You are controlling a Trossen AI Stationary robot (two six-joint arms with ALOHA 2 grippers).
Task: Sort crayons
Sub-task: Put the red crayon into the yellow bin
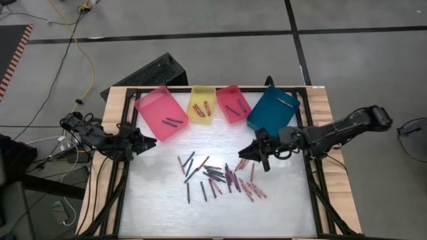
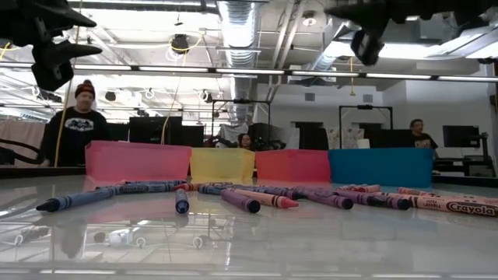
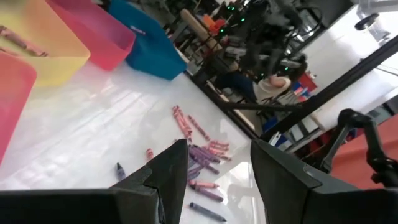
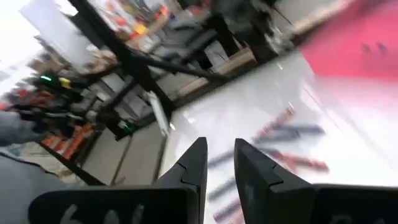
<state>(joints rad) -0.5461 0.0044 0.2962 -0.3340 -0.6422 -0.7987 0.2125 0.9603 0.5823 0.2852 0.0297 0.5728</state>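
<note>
Left fingers [image 3: 214,180] released; right fingers [image 4: 219,165] parted, empty; crayons [image 1: 220,177] blurred beyond

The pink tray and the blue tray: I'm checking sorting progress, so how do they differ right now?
The pink tray sits at the left end of the row, the blue tray at the right end. The pink tray looks slightly larger and is a pale, see-through pink; the blue tray is a solid teal. The pink tray holds a couple of dark crayons; the blue tray shows just one thin stick. Both are angled rectangular plastic trays at the table's far edge.
</note>
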